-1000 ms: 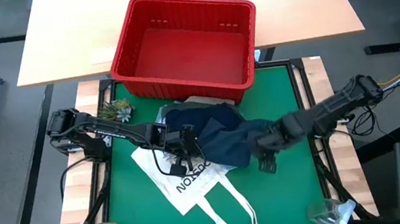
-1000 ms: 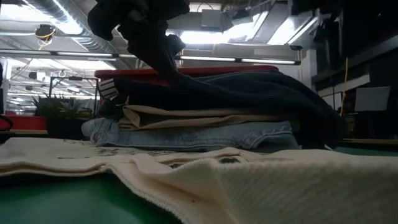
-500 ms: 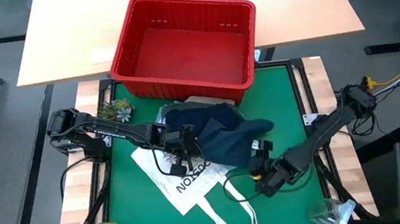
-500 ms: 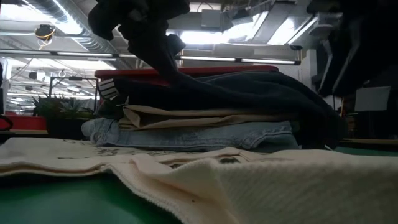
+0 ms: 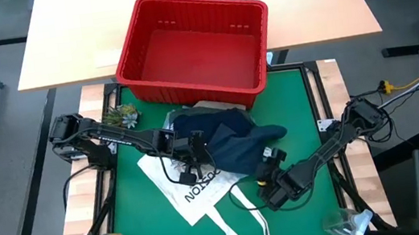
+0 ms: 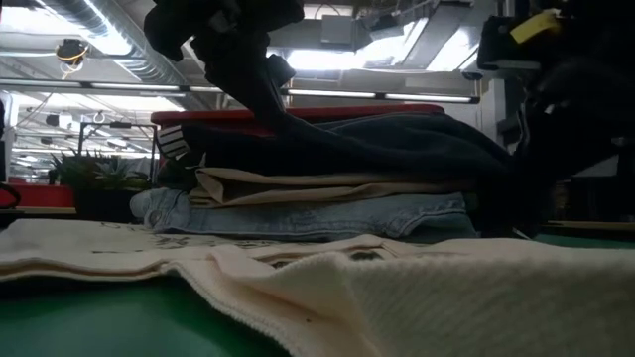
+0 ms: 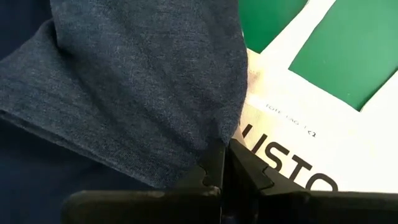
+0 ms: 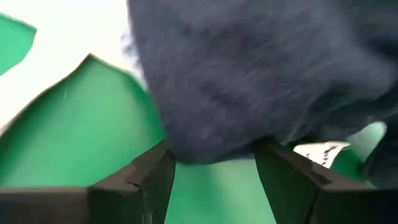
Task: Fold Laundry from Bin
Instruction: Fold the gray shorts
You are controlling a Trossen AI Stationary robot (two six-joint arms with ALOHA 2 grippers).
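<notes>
- Here we start at nine o'clock on the green mat [image 5: 134,192], where the left arm reaches in toward the middle.
- Just past it, at ten o'clock, we see a small green plant [image 5: 122,115] at the mat's edge.
- The left gripper [image 5: 196,153] sits near the middle of the mat. Its fingers [image 7: 211,163] are pressed tight together on the edge of the dark navy cloth [image 5: 229,143]. In the left wrist view we see the blue cloth [image 7: 130,87] pinched between them.
- Under that gripper lies the white tote bag [image 5: 191,191], flat on the mat from the middle down to six o'clock. We can read part of its black letters [image 7: 292,165].
- At twelve o'clock stands the red bin [image 5: 194,50]. We see nothing inside it. It sits half on the mat and half on the pale wood table [image 5: 84,28] behind.
- The laundry sits in a pile at the middle of the mat, just in front of the bin. From the low view we see the light blue jeans [image 6: 317,216] at the bottom, the beige cloth [image 6: 327,186] on them, and the dark navy cloth [image 6: 397,149] on top.
- At four o'clock we see the right gripper [image 5: 269,170]. Its fingers [image 8: 146,180] are wide apart and hold nothing. It is just beside the drooping end of the navy cloth [image 8: 249,74].
</notes>
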